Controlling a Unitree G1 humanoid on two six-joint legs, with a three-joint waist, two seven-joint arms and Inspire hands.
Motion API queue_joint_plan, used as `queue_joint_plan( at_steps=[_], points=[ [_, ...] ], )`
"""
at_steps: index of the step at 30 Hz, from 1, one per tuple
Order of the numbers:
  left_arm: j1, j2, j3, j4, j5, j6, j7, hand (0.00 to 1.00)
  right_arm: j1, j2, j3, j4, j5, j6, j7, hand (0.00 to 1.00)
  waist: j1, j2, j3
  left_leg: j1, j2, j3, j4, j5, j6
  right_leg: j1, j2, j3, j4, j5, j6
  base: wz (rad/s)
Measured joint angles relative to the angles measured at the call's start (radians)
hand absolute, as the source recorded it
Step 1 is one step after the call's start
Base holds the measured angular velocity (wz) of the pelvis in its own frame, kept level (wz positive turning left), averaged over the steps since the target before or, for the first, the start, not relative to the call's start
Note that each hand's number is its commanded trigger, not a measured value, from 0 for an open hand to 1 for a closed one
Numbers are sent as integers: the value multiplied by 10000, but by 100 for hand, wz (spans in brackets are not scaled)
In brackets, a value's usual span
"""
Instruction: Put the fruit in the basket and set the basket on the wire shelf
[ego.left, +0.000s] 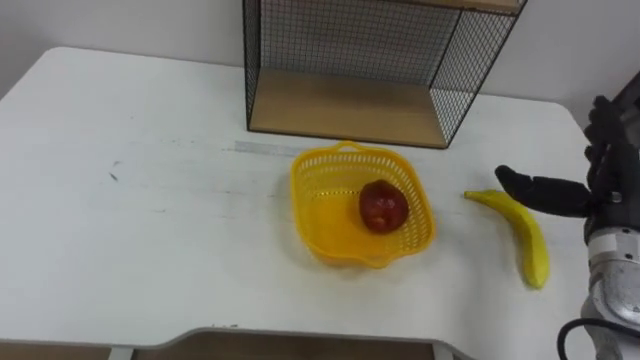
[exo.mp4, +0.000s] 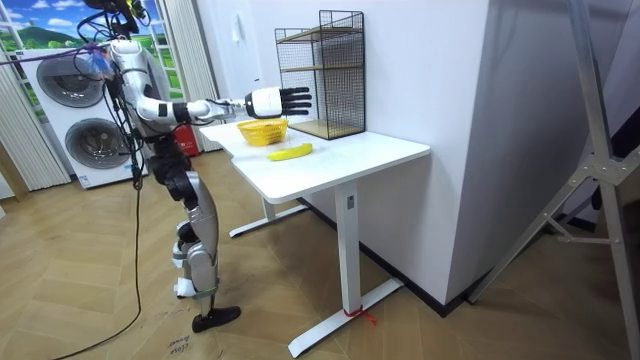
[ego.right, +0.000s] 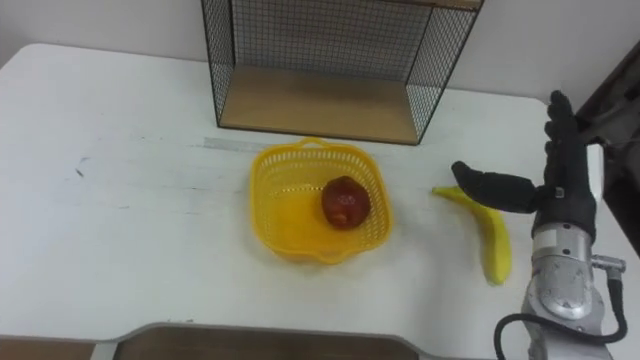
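Fruit sits apart: a red apple (ego.left: 383, 208) lies in the yellow basket (ego.left: 318, 185) mid-counter (ego.left: 150, 200), with a banana (ego.left: 527, 238) at its 3 o'clock. The right hand (ego.right: 566, 195) hovers beside the banana, fingers straight, grasping nothing. The wire shelf (ego.left: 350, 100) stands at the basket's 12 o'clock.

The right hand's (ego.right: 565, 190) thumb crosses in front of the banana (ego.right: 494, 250) and covers part of the fruit near its stem end, but they do not touch. In the left eye view the arm runs off the right edge. Beyond the hand and to its left, the wire shelf (ego.right: 330, 60) is cut off above its lowest level. In the room view, the contents of the basket (exo.mp4: 262, 131) just beside the hand are too small to make out.
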Motion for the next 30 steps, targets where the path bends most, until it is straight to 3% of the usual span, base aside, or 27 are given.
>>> queue_joint_plan(
  at_steps=[10,17,25,30],
  points=[
    [60,38,258,-448,2,457,-258,0,-48,-177,6,415,-721,592,532,0,31,18,4,25,5,2,32,0,0,28,-1,-34,-7,0,0,0],
    [65,41,350,-484,8,506,-260,0,-885,-236,7,1649,-708,873,1070,0,46,24,10,26,13,-5,126,0,0,35,-7,-30,102,5,-8,0],
    [68,40,354,-492,64,709,-263,0,-985,-246,12,2115,-770,1089,1962,0,110,9,6,18,11,-37,159,0,0,29,-14,-34,162,3,-9,0],
    [65,43,468,-537,65,768,-264,0,-1215,-458,9,3103,-1114,1136,2312,0,156,-18,0,5,8,-102,156,0,0,38,-14,-71,156,2,-9,2]
  ],
)
